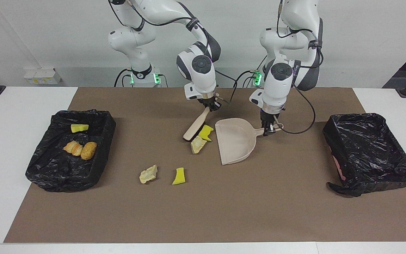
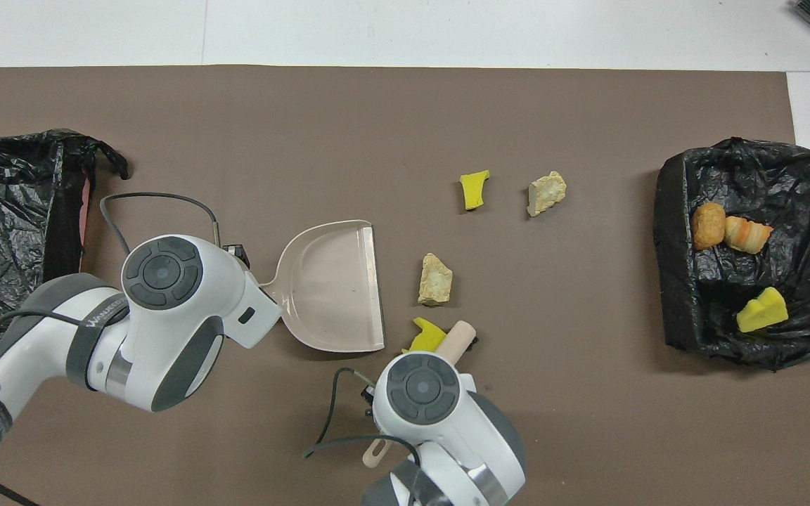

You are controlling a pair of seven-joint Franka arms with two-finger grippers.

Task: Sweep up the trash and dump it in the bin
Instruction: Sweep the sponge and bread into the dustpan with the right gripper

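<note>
- The gap between the dustpan [image 1: 236, 141] mouth and the brush [image 1: 196, 124] is blocked by a yellow sponge piece [image 1: 206, 132] and a beige chunk [image 1: 197, 144].
- Open mat [image 1: 259, 204] is left at the dustpan's 6 o'clock in the facing view.
- Both ends of the surface [image 1: 9, 148] are occupied by black-lined bins [image 1: 368, 151].

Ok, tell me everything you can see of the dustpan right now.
The dustpan is pale beige, plastic by its look, with a wide flat scoop, raised side walls and a short handle. It sits on the brown mat, and nothing lies in it. Its open edge faces the right arm's end of the table, beside the yellow sponge piece and the beige chunk in front of it. The left gripper is shut on its handle.
</note>
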